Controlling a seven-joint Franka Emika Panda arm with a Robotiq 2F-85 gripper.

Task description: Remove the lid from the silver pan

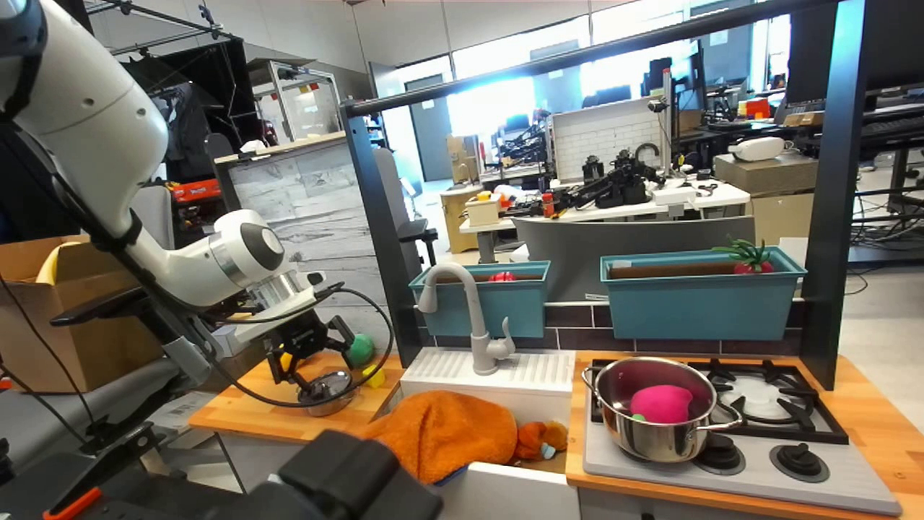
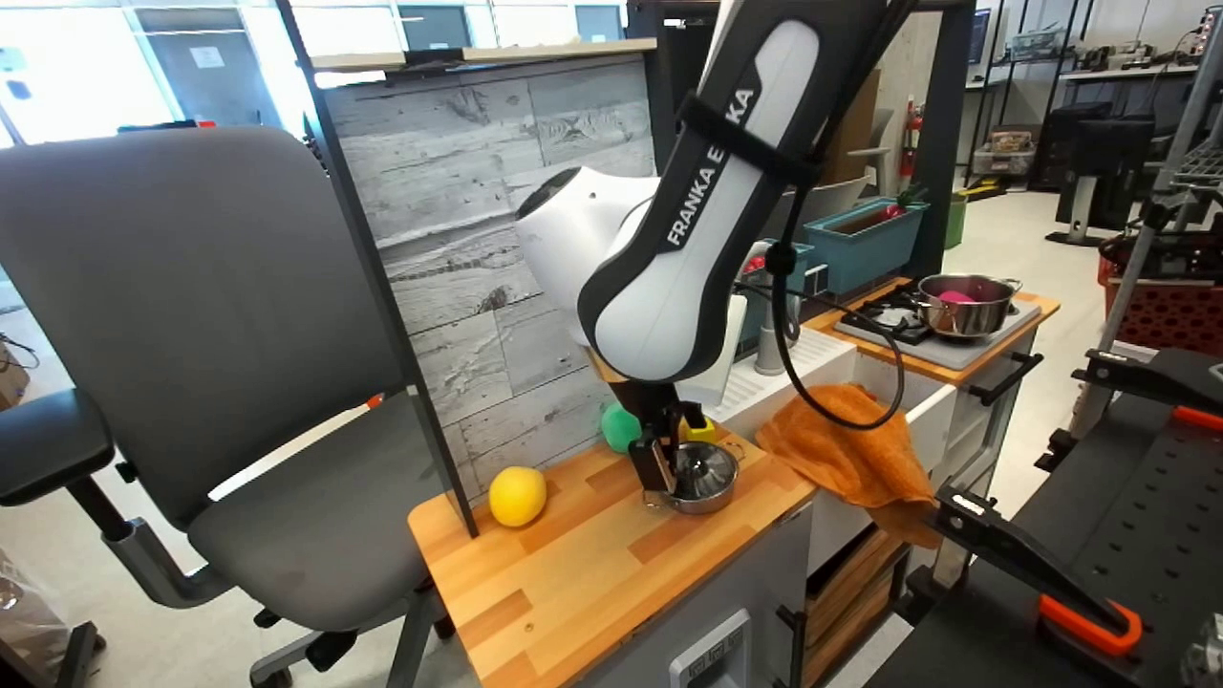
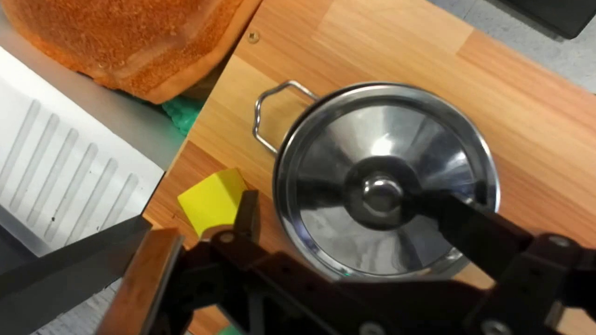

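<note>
Silver, the lid (image 3: pixel 354 139) is sitting on the pan (image 2: pixel 712 500) below the gripper (image 3: pixel 341 204), whose fingers (image 3: pixel 247 214) are standing spread, the knob (image 3: pixel 382 194) lying between them in the wrist view. A yellow block (image 3: pixel 214 197) is resting just beside the pan; the counter (image 2: pixel 573 592) is ending nearby at the sink (image 1: pixel 521 495) and running open toward a yellow ball (image 2: pixel 517 496). An orange cloth (image 1: pixel 447 433) is draping over the sink; the pot (image 1: pixel 653 442) is holding a pink object (image 1: pixel 663 403).

Wooden countertop (image 2: pixel 583 564), lidded silver pan (image 2: pixel 709 502), yellow block (image 3: pixel 212 200), yellow ball (image 2: pixel 517 496), green ball (image 2: pixel 619 427)
</note>
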